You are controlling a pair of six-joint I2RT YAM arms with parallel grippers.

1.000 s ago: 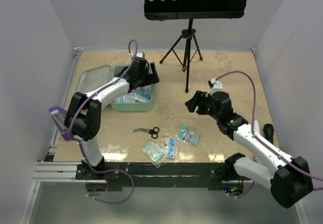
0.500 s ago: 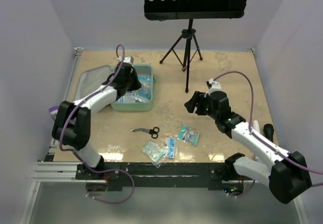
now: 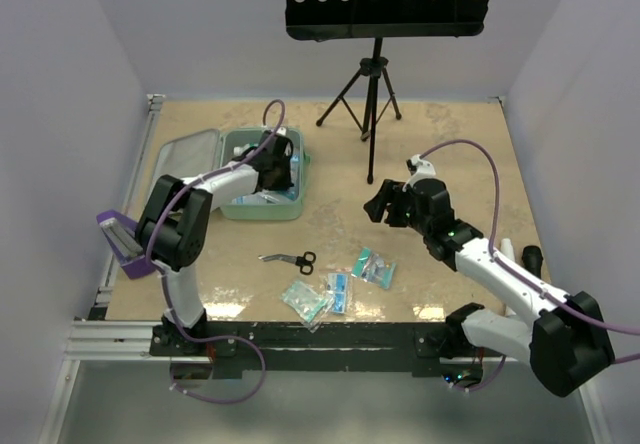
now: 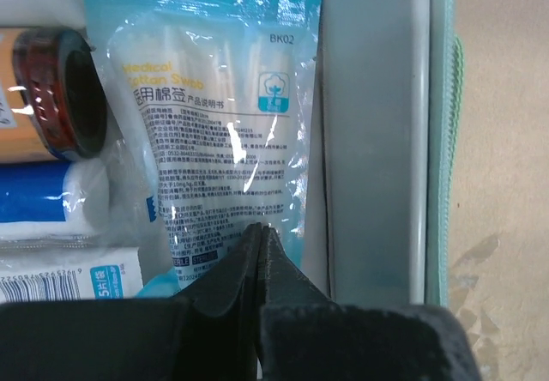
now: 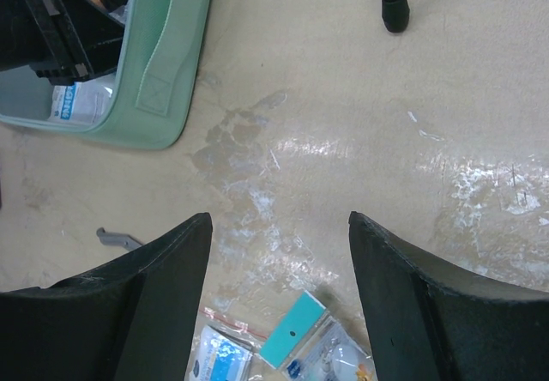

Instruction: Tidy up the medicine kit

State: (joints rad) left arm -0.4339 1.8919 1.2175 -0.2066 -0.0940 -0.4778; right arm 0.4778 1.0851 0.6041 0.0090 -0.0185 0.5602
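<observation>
The medicine kit (image 3: 262, 213) is a mint-green tin lying open at the back left, its lid (image 3: 186, 158) flat to the left. My left gripper (image 3: 281, 164) hangs over the tin's right half, shut. In the left wrist view its tips (image 4: 260, 228) press together just above a blue cotton-swab packet (image 4: 219, 115) beside the kit's grey inner wall (image 4: 369, 141); nothing shows between them. My right gripper (image 3: 379, 204) hovers open above mid-table, apart from everything. Its fingers (image 5: 279, 220) frame table with small packets at the bottom, with the kit's corner (image 5: 167, 72) at upper left.
Inside the tin lie a brown glass bottle (image 4: 64, 89) and a blue bandage roll (image 4: 43, 201). Black scissors (image 3: 291, 259) and three small packets (image 3: 305, 301) (image 3: 338, 291) (image 3: 373, 266) lie near the front edge. A tripod stand (image 3: 372, 94) rises at the back. A purple holder (image 3: 122, 241) sits at the left edge.
My left gripper went from open to shut. It swung left across the kit, then back over the kit's right half. The right arm barely moved.
</observation>
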